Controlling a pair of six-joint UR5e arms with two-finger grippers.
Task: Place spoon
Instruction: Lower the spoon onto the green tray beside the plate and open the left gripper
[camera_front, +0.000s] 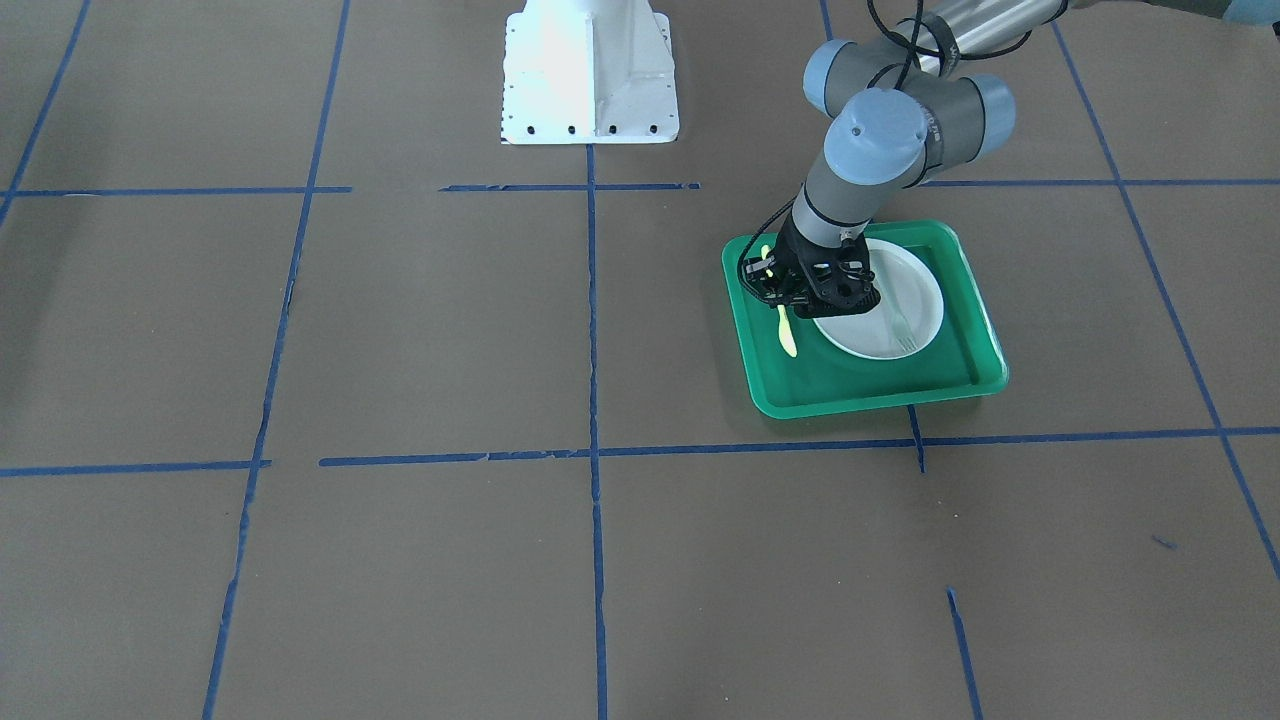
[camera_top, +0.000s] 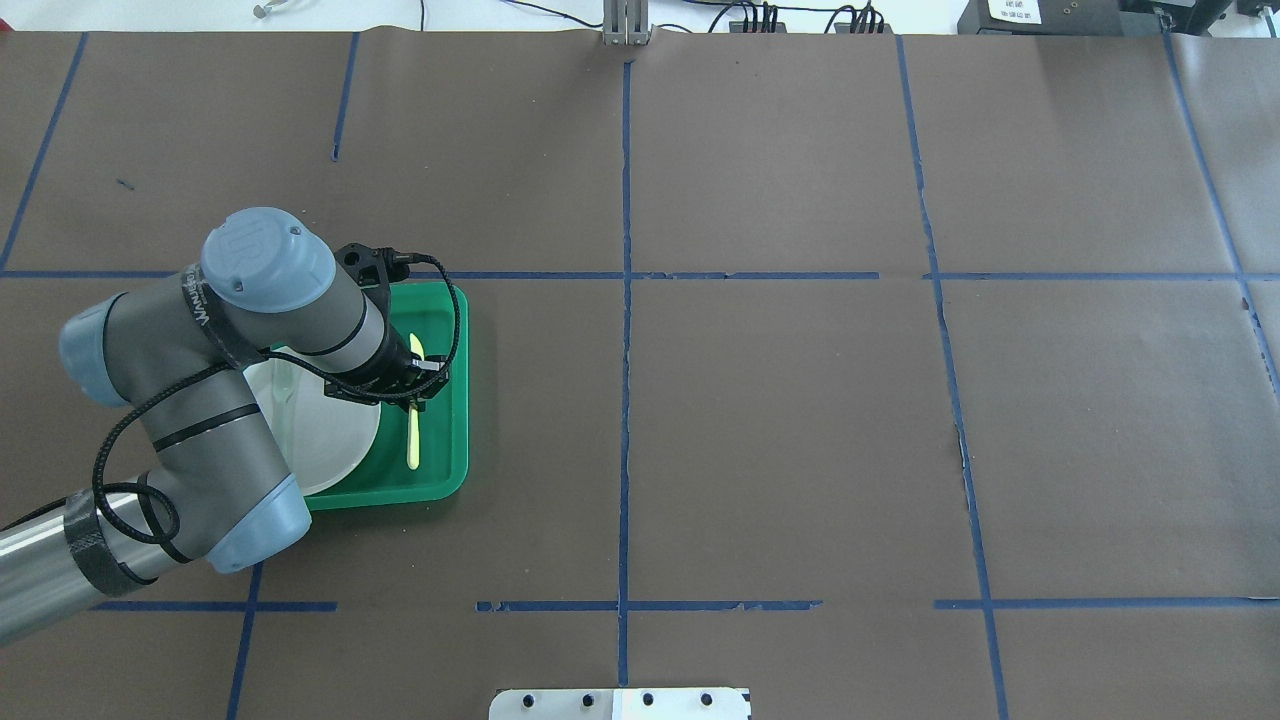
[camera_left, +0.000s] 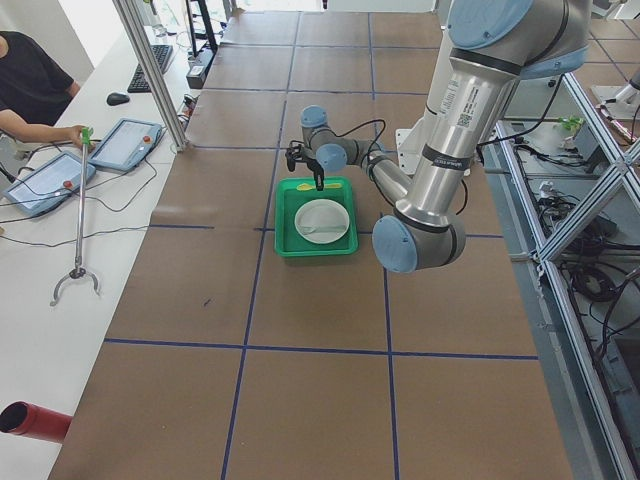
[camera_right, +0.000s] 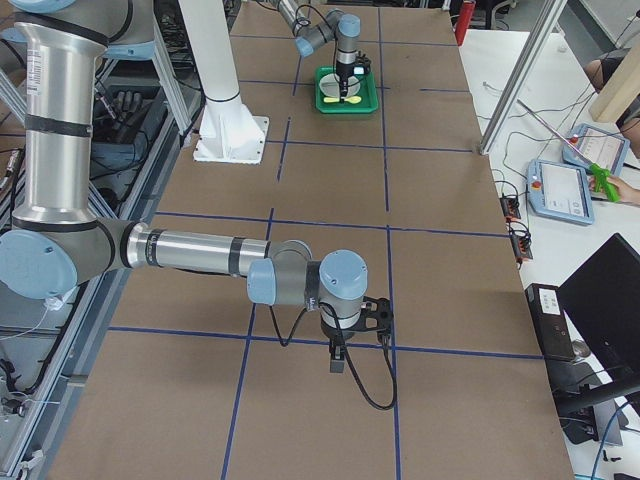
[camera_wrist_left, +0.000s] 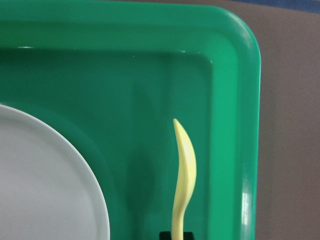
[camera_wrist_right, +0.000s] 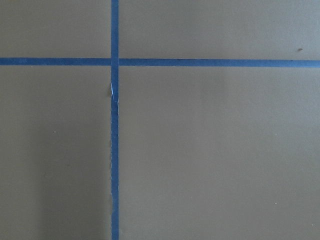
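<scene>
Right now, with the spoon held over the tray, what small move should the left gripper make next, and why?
Probably lower straight down a little. The left gripper holds the yellow spoon over the green tray, on its bare strip beside the white plate. The spoon's shadow falls offset on the tray, which suggests it is not yet resting there.

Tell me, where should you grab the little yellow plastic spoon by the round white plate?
Grab the small yellow plastic spoon by the middle of its slim handle, coming straight down from above. It is long and thin, between the round white plate and the wall of the green plastic tray, so the sides are crowded. The left gripper seems to pinch it right there.
</scene>
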